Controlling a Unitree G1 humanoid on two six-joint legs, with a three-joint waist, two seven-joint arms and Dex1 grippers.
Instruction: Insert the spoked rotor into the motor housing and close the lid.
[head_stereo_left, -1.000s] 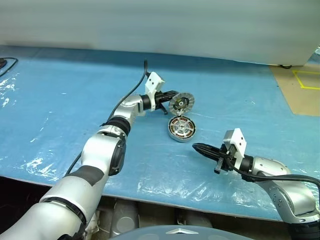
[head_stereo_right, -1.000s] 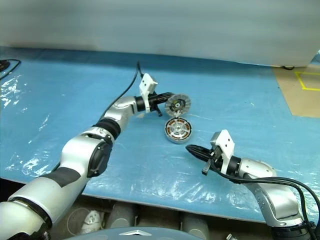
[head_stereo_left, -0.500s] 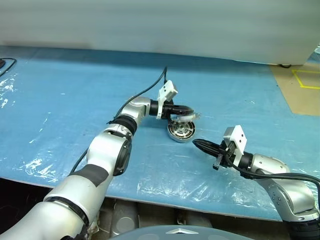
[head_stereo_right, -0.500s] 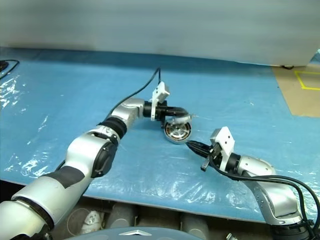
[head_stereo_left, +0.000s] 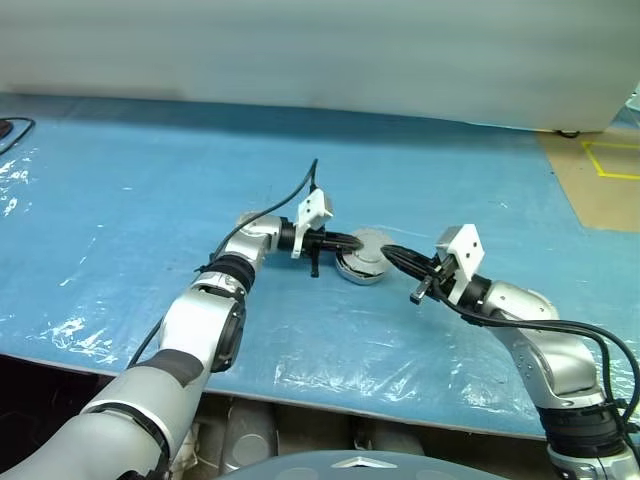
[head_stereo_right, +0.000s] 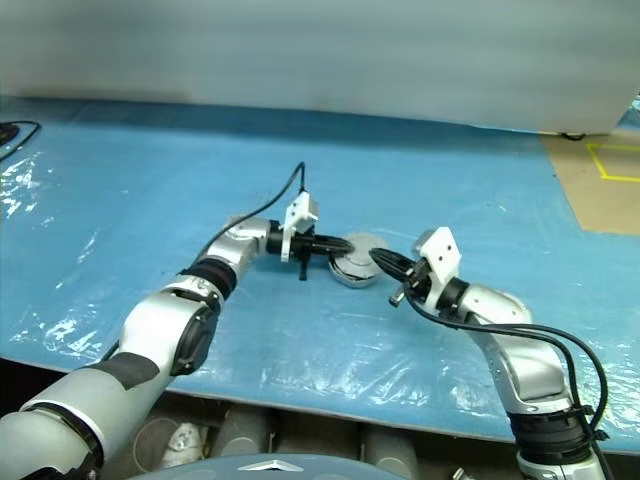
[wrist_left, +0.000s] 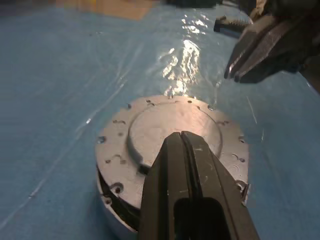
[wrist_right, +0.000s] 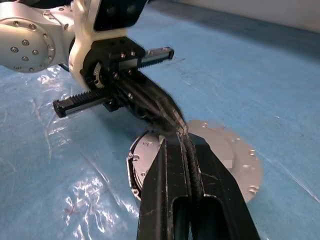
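Note:
The lid (head_stereo_left: 370, 241) lies plain grey face up on the motor housing (head_stereo_left: 358, 273) in the middle of the blue table, and looks slightly askew in the right wrist view. My left gripper (head_stereo_left: 351, 241) points level from the left. Its fingers are shut, with the tips resting on the lid's top face (wrist_left: 165, 117) and nothing seen between them. My right gripper (head_stereo_left: 385, 251) is shut and empty, its tips just beside the lid's right edge (wrist_right: 225, 145). The spoked rotor is hidden.
A blue plastic sheet (head_stereo_left: 150, 200) covers the table, with glossy wrinkles near the front edge. A brown floor patch with yellow tape (head_stereo_left: 605, 170) lies at the back right. A black cable (head_stereo_left: 12, 125) sits at the far left edge.
My left gripper swung the lid from upright, ribbed face showing, down flat onto the housing and drew back a little. My right gripper moved forward and left, up to the housing.

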